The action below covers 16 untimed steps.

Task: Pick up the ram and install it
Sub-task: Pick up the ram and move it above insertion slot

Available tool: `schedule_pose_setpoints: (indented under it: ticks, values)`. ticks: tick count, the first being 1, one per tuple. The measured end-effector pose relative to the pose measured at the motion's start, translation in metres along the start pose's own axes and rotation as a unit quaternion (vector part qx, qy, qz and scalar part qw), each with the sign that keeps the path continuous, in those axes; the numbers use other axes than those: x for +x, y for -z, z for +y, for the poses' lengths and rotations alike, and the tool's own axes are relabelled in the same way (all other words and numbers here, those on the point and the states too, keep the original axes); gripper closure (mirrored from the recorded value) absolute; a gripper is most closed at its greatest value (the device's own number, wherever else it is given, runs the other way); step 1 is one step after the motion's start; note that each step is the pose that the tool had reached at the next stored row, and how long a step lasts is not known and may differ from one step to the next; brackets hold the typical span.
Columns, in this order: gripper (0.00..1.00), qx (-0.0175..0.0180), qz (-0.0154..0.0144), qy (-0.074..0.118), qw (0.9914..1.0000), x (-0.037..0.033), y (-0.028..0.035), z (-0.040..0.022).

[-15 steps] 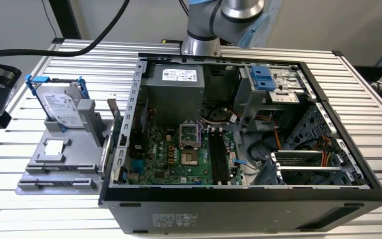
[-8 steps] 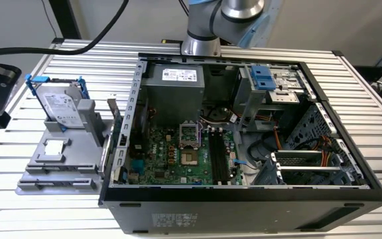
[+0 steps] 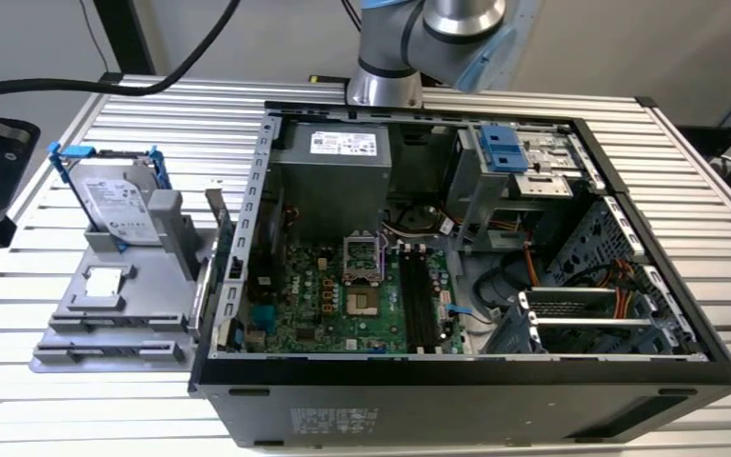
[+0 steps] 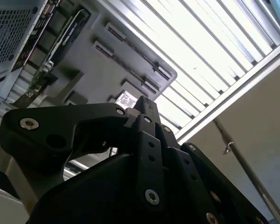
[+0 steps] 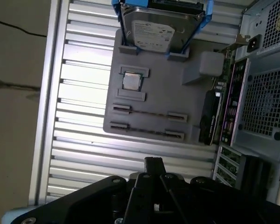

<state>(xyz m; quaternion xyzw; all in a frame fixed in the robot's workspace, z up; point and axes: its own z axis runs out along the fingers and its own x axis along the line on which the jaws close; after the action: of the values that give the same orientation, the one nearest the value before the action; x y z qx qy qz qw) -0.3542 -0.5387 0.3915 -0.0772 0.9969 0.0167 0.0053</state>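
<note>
The ram (image 5: 149,113) stands on edge in the grey clips of a grey fixture plate (image 5: 168,93), so I see it as a thin dark strip. A second such strip (image 5: 147,130) sits in the clips beside it. In the exterior view the strips lie at the plate's near end (image 3: 102,327). My gripper (image 5: 153,163) is off the plate's edge and apart from the ram, its fingers shut together with nothing between them. The second wrist view shows the joined fingertips (image 4: 146,103) in front of the plate. Black memory slots (image 3: 419,303) lie on the green motherboard (image 3: 321,309) inside the open case.
A silver hard drive (image 3: 122,205) in a blue-tipped bracket stands on the plate's far end, with a small square chip (image 5: 131,80) below it. An expansion card (image 5: 209,119) stands between plate and case wall (image 3: 245,238). The slatted metal table (image 3: 35,286) surrounds everything. The arm's base (image 3: 385,81) stands behind the case.
</note>
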Motion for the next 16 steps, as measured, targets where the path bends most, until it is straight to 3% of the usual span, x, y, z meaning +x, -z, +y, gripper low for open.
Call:
schedule_pose_setpoints:
  ticks: [8, 16]
  values:
    - [1.00, 0.0035, 0.0017, 0.033, 0.99943, 0.0002, 0.0000, 0.0000]
    - [1.00, 0.0095, 0.0038, 0.063, 0.99797, 0.0010, 0.0000, 0.0002]
